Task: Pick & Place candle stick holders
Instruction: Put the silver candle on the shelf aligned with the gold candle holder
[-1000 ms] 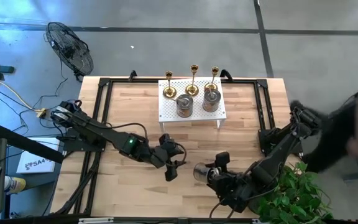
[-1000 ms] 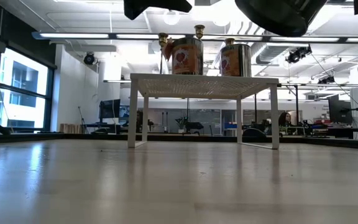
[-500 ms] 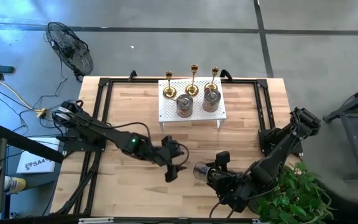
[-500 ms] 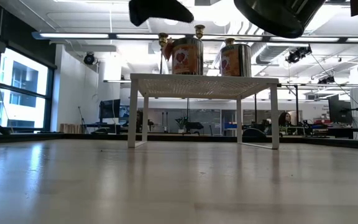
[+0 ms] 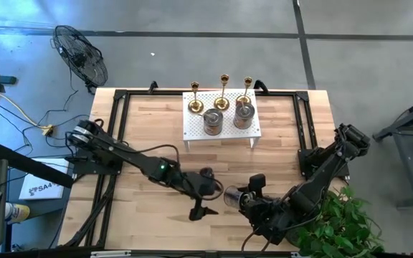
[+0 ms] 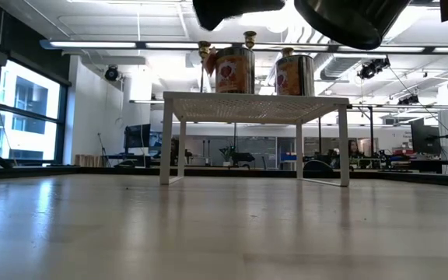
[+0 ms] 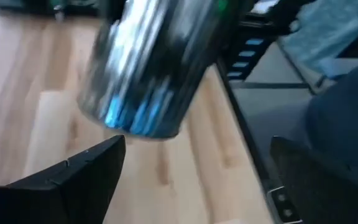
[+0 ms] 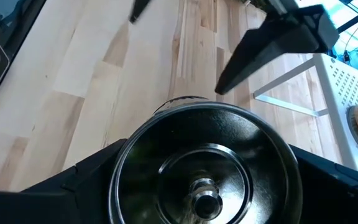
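Candle stick holder, a squat steel cup clamped in our right claw at the surface's five o'clock, looks rigid, light, slippery; our left claw, fingers apart, should take its sidewall.

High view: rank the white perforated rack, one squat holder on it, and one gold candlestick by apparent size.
1. White perforated rack, largest by far.
2. Squat cylindrical holder on the rack.
3. Gold candlestick. Seen from straight above, its height is foreshortened, so its place below the holder is unsure.
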`<state>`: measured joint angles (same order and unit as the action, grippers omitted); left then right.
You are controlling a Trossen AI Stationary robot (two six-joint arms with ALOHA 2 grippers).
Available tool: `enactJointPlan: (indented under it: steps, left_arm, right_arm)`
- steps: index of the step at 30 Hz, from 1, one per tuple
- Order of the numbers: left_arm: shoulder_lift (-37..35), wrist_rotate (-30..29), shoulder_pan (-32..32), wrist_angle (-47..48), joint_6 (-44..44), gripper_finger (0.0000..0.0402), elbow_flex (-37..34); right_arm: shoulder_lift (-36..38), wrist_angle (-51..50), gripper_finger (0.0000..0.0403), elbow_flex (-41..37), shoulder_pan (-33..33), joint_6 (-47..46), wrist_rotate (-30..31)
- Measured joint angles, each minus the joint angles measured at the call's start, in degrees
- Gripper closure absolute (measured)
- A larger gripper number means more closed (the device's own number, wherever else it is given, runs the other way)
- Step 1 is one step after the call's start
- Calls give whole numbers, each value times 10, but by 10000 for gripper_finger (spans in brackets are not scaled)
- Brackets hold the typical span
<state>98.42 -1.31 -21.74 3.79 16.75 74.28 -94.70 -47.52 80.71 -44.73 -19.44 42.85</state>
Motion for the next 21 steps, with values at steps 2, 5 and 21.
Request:
enactJointPlan:
  steps: [2, 5, 21]
  left_arm:
    - [1, -19, 0, 2, 0, 4, -2]
    - [2, -42, 5, -3, -1, 4, -2]
    - [24, -4, 23, -89, -2, 2, -2]
  right_arm:
    - [0, 2, 54, 0, 0, 0, -1]
    - [0, 8, 54, 0, 0, 3, -7]
    - [0, 85, 54, 0, 34, 91, -42]
